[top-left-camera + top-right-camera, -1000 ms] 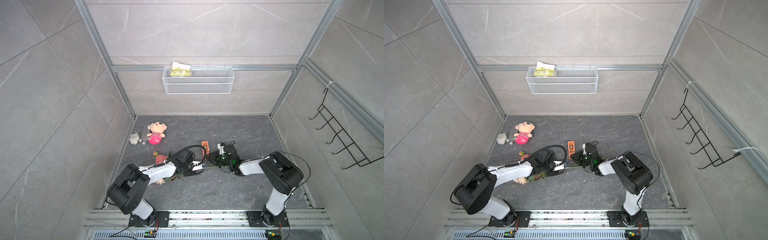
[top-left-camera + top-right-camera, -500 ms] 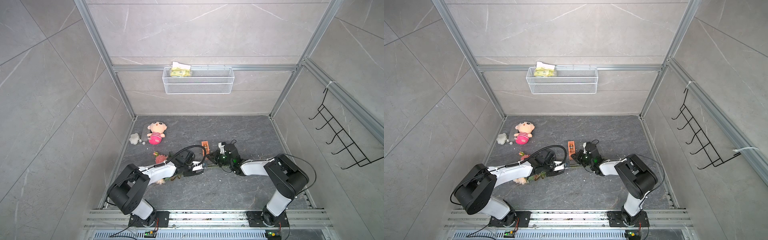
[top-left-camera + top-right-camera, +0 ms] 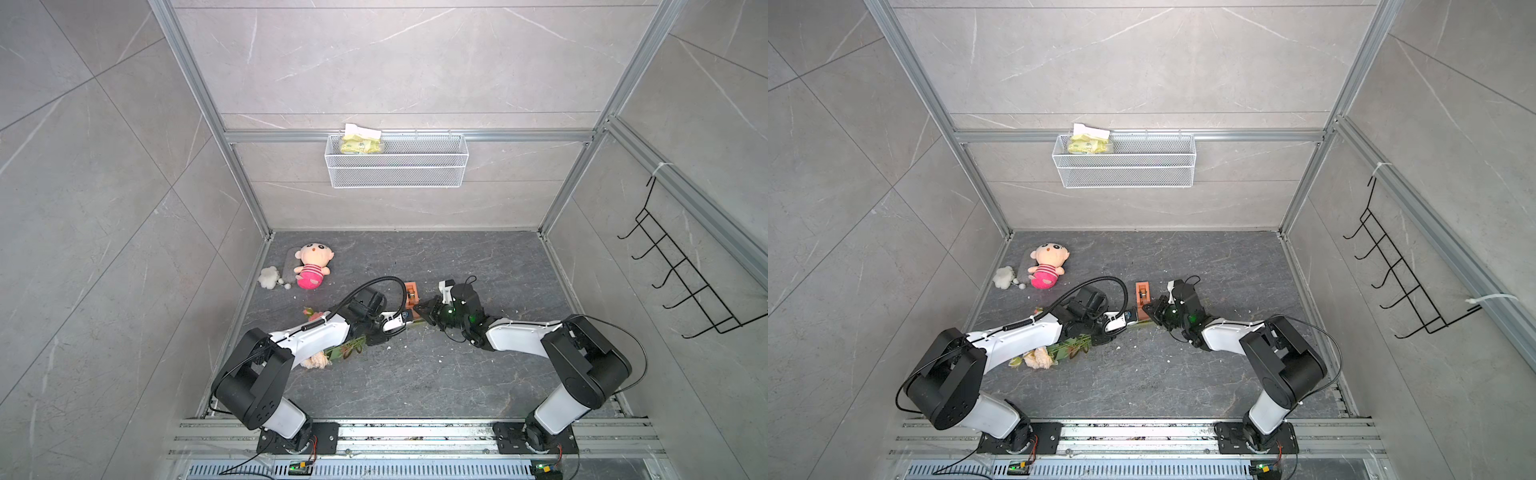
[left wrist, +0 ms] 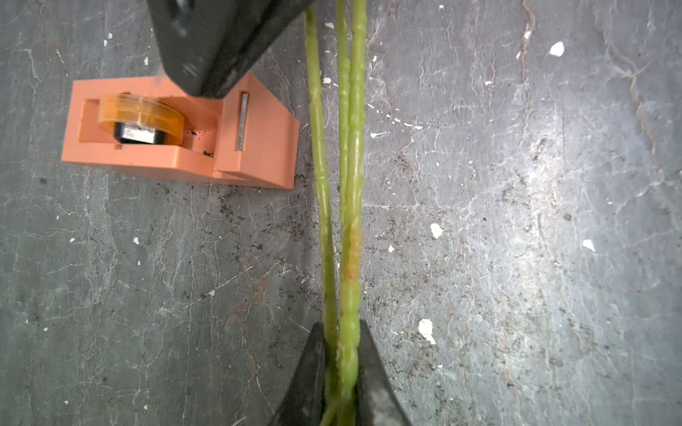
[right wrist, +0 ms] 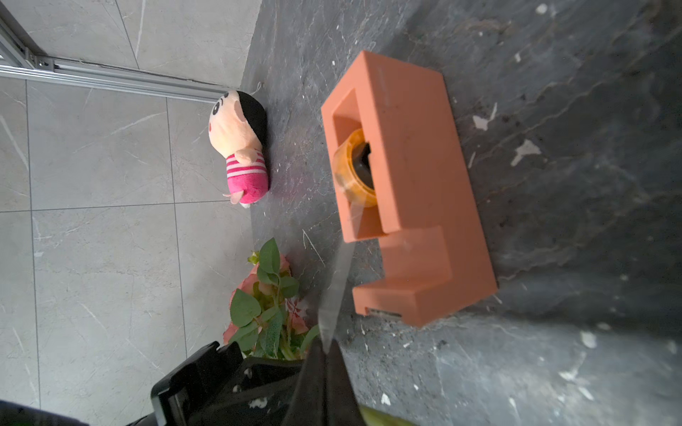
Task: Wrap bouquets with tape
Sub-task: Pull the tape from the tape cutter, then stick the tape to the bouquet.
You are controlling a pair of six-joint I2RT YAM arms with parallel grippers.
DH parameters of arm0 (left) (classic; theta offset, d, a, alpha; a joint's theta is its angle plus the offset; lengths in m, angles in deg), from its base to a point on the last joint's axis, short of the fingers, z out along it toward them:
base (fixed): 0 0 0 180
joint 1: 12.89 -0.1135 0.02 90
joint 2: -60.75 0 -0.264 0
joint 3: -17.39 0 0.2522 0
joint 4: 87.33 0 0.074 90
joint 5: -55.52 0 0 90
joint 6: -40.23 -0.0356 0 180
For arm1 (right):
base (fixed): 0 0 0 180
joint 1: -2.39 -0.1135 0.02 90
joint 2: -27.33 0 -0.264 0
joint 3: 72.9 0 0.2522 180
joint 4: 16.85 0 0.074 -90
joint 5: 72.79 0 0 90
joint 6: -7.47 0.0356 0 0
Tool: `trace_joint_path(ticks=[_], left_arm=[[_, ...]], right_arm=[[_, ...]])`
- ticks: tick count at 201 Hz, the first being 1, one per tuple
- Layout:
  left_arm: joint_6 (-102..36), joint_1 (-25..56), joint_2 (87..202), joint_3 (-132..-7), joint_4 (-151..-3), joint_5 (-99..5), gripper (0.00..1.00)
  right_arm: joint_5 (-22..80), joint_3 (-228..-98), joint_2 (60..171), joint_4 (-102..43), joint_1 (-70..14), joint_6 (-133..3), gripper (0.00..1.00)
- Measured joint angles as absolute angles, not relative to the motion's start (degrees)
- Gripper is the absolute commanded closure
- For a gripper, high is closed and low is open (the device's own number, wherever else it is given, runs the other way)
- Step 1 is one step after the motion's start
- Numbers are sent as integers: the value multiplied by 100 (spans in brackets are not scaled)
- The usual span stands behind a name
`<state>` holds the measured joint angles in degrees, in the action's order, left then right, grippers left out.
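The bouquets (image 4: pixel 348 221) show as three long green stems lying across the floor, with my left gripper (image 4: pixel 341 333) shut on them. Their peach bloom and leaves (image 3: pixel 318 360) lie under the left arm; pink blooms (image 5: pixel 265 306) show in the right wrist view. The tape (image 5: pixel 354 177) is an amber roll in an orange dispenser (image 5: pixel 417 184) just beyond the stems, seen in both top views (image 3: pixel 411 293) (image 3: pixel 1143 296). A clear strip (image 5: pixel 336 287) runs from the roll to my right gripper (image 5: pixel 324 346), which is shut on its end, close to the left gripper (image 3: pixel 409 318).
A pink plush doll (image 3: pixel 311 266) and a white fluffy ball (image 3: pixel 269 276) lie near the back-left wall. A wire basket (image 3: pixel 397 166) with a yellow packet hangs on the back wall. A black hook rack (image 3: pixel 681 274) is on the right wall.
My right gripper has closed on the tape strip, and the right arm's elbow has shifted slightly. The left arm and the stems have moved up slightly.
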<state>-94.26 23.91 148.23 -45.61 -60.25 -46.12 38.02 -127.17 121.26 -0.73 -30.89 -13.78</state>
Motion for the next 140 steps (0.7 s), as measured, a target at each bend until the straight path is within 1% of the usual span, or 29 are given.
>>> trace_joint_path(ticks=[75,112,140], left_arm=[[-9217,2386,15000,-5118,-5517,-4837,100],[-9092,2386,15236,-5564,-5187,-4953,100],[-9042,2386,15253,-5693,-4919,-5023,100]], right_arm=[[3687,-12711,11291,-1017,-3469,-1765,100],[3448,-12519,10878,-1338,-3764,-1896,100],[3166,-12291,10826,-1404,-4068,-1933,100]])
